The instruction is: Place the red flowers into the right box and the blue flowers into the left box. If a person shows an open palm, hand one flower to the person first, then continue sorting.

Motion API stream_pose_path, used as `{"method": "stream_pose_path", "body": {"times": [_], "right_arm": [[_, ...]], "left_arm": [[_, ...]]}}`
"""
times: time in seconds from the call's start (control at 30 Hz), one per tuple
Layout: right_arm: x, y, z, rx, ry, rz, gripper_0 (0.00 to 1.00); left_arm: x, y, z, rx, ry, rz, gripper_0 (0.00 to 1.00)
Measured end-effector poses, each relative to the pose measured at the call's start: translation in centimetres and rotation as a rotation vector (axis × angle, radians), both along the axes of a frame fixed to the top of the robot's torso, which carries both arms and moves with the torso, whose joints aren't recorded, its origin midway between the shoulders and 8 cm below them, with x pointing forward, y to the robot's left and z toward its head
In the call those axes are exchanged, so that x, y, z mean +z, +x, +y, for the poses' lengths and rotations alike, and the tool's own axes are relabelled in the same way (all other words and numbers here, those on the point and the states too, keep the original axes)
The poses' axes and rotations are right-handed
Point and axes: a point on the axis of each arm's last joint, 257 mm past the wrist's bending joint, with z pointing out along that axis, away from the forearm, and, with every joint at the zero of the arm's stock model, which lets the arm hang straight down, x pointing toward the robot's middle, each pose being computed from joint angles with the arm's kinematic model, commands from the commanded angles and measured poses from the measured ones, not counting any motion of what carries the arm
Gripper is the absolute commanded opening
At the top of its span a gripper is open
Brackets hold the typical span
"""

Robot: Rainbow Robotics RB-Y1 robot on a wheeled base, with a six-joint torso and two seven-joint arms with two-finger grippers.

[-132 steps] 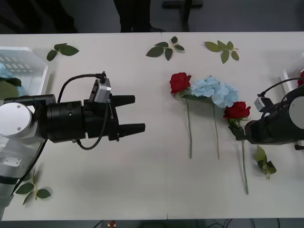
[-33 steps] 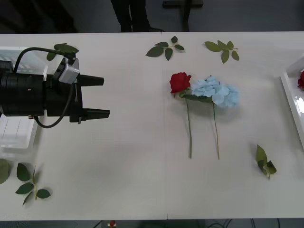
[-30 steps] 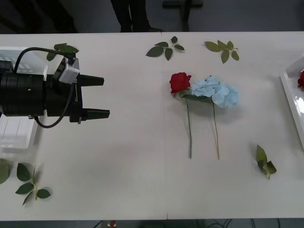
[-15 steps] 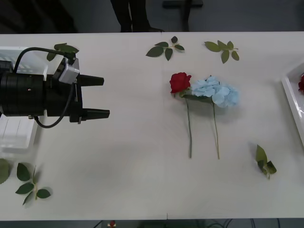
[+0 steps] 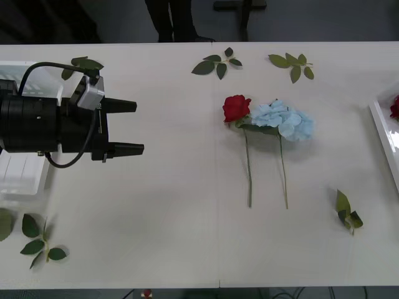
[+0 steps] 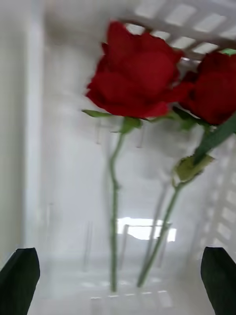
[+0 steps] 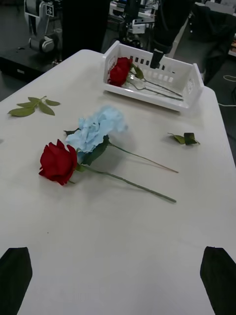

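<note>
Flanking rose (image 5: 236, 108): hydrangea (image 5: 283, 119), leaf sprigs (image 5: 218, 64).

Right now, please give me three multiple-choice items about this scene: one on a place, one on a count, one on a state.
1. Where does the blue flower lie?
A. in the left box
B. on the table, beside a red rose
C. in the right box

2. How many red roses lie in the right box?
A. none
B. two
C. four

3. How is the left gripper?
A. open, holding nothing
B. shut on a rose
C. shut on a leaf sprig

Key: 1 B, because the front view shows the two heads touching on the table, with stems side by side. 2 B, because the right wrist view shows two rose heads in the box. 3 A, because its fingers stand apart with bare table between them, beside the left box.
</note>
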Motion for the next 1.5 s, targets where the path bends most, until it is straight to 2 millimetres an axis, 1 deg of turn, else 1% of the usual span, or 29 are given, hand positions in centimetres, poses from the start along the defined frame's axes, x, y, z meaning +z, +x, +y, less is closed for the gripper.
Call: {"method": "stream_pose_path", "body": {"times": [0.1, 0.17, 0.23, 0.33, 0.4, 0.47, 0.53, 0.67, 0.77, 0.93, 1.03, 1.13, 1.27, 1.5], "right_arm": [[-0.3, 0.2, 5.0, 0.054, 0.126, 0.004, 0.95], [-0.7, 0.8, 8.4, 0.095, 0.186, -0.005, 0.95], [-1.4, 1.2, 11.6, 0.131, 0.229, -0.001, 0.95], [-3.1, 1.5, 16.8, 0.162, 0.295, 0.03, 0.95], [-4.1, 1.8, 19.5, 0.162, 0.317, 0.042, 0.95], [-5.0, 2.2, 21.5, 0.167, 0.31, 0.047, 0.95], [-6.0, 2.4, 23.1, 0.179, 0.291, 0.049, 0.95], [-7.7, 2.4, 25.6, 0.163, 0.291, 0.034, 0.95], [-9.0, 2.3, 27.0, 0.126, 0.314, 0.012, 0.95], [-11.5, 1.1, 29.0, 0.117, 0.315, 0.016, 0.95], [-12.6, 0.3, 30.1, 0.098, 0.325, 0.038, 0.95], [-13.0, -0.1, 30.7, 0.088, 0.331, 0.049, 0.95], [-13.1, 0.0, 31.0, 0.085, 0.329, 0.045, 0.95], [-13.6, 0.0, 32.8, 0.092, 0.344, 0.045, 0.95]], "left_arm": [[0.0, 0.0, 0.0, 0.0, 0.0, 0.0, 1.0], [0.0, 0.0, 0.0, 0.0, 0.0, 0.0, 1.0], [0.0, 0.0, 0.0, 0.0, 0.0, 0.0, 1.0], [0.0, 0.0, 0.0, 0.0, 0.0, 0.0, 1.0], [0.0, 0.0, 0.0, 0.0, 0.0, 0.0, 1.0], [0.0, 0.0, 0.0, 0.0, 0.0, 0.0, 1.0], [0.0, 0.0, 0.0, 0.0, 0.0, 0.0, 1.0], [0.0, 0.0, 0.0, 0.0, 0.0, 0.0, 1.0], [0.0, 0.0, 0.0, 0.0, 0.0, 0.0, 1.0], [0.0, 0.0, 0.0, 0.0, 0.0, 0.0, 1.0], [0.0, 0.0, 0.0, 0.0, 0.001, 0.0, 1.0], [-0.1, 0.0, 0.0, 0.001, 0.002, 0.0, 1.0], [-0.2, 0.1, 0.1, 0.004, 0.007, -0.001, 1.0], [-0.2, 0.1, 0.1, 0.004, 0.007, -0.001, 1.0]]}}
